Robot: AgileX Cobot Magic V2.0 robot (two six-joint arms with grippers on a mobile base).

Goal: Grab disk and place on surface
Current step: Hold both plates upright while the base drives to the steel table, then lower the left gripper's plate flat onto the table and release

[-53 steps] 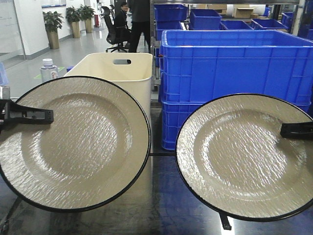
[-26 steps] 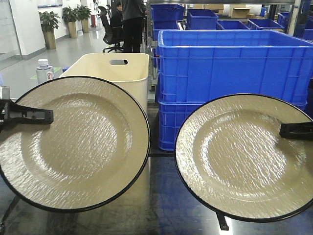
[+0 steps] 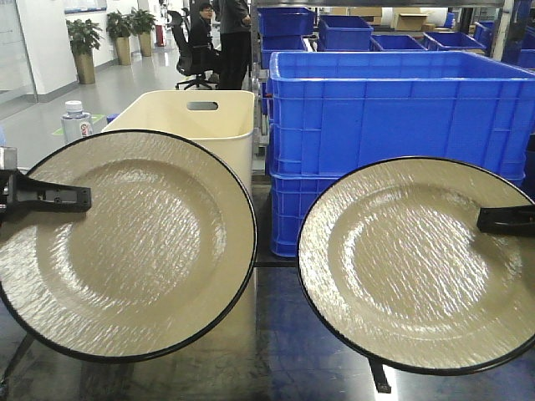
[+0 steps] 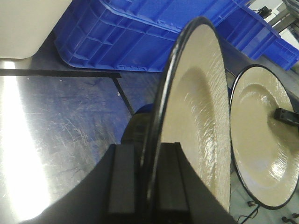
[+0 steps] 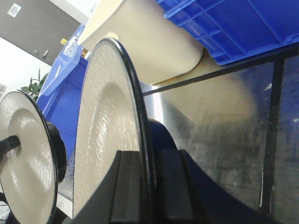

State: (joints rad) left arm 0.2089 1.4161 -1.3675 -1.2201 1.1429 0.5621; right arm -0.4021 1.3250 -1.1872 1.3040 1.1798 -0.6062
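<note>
Two beige disks with black rims are held on edge above the dark glossy surface, faces toward the front camera. My left gripper is shut on the outer rim of the left disk; the left wrist view shows its rim pinched at the left gripper. My right gripper is shut on the right rim of the right disk, and in the right wrist view the right gripper clamps that disk. Neither disk's lower edge clearly touches the surface.
Stacked blue crates and a cream bin stand close behind the disks. A bottle is at the far left. Black tape lines cross the tabletop. A person stands in the background.
The right disk has edged slightly left and up. The left disk and its gripper have stayed put. The background scene and people shifted a little.
</note>
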